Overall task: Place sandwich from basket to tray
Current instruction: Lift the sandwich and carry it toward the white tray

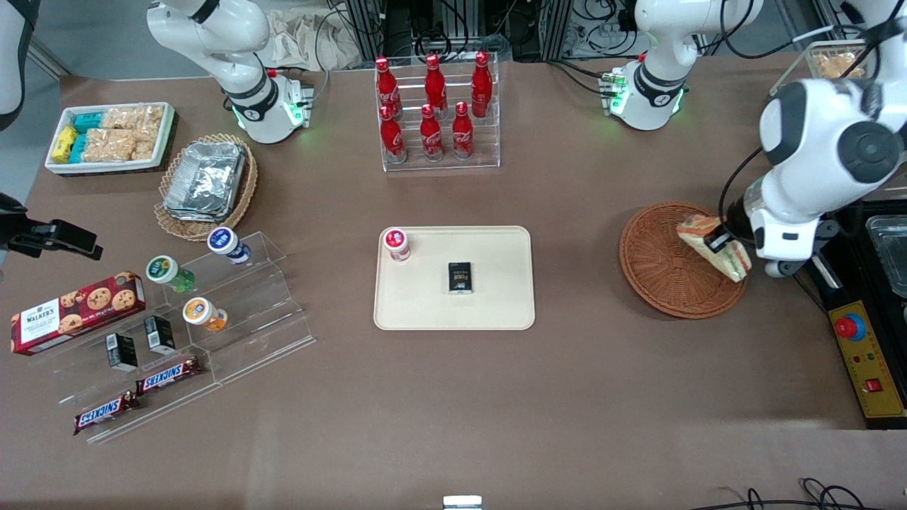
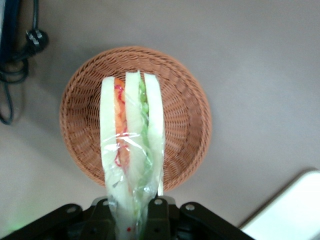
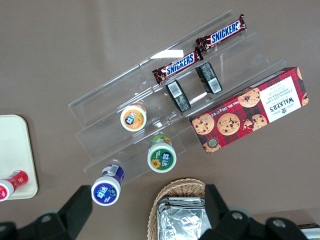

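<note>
Cream-beige tray [image 1: 496, 283] sits mid-desk, already carrying a red-capped small bottle [image 1: 397, 244] near one corner and a small black box [image 1: 460, 277] near its middle; bare tray surface remains on the side toward the working arm. Next along, toward the working arm's end of the desk [image 1: 581, 397]: round reddish-brown wicker basket [image 1: 659, 265], nothing lying on the weave that shows. Sandwich [image 1: 712, 244] is up off the weave, hanging over the basket's rim region, clamped in the hand [image 1: 717, 243]; the wedge is tilted in the front view. Wrist view confirms: the sandwich [image 2: 131, 145] in clear film runs straight out from the hand [image 2: 131, 212], three pale bread slices with orange and green filling between, basket [image 2: 185, 115] below it, a corner of the tray [image 2: 290, 210] just visible. Judgement: lift is done, carry to the tray is what remains. Risks from here: the hold looks to be on the film-wrapped end only, so slick wrap or soft bread could let the wedge slide or droop during the traverse. A low carry might clip the basket rim. Setting down too near the black box or the bottle could knock either over; the bare portion looks safer.
</note>
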`<action>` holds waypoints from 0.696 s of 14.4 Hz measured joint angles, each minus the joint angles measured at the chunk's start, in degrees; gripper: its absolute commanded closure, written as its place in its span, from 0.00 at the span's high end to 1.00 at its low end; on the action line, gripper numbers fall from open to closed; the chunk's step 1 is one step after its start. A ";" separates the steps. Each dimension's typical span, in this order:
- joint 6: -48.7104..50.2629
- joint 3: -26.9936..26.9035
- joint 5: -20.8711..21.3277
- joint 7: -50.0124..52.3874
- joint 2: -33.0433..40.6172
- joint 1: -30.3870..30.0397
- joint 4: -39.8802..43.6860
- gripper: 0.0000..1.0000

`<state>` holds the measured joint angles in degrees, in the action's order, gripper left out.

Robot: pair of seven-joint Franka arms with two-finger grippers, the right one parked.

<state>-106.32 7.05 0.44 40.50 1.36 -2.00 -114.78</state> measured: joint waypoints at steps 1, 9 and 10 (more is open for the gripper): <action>3.41 1.03 0.00 -1.85 0.22 0.04 3.02 0.00; 8.51 17.91 -0.49 -6.13 -0.79 0.50 13.20 0.00; 6.79 20.20 -0.52 -6.06 -2.09 0.54 13.12 0.00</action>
<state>-99.53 27.25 -0.08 34.44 -0.74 -1.46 -101.66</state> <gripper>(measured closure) 0.797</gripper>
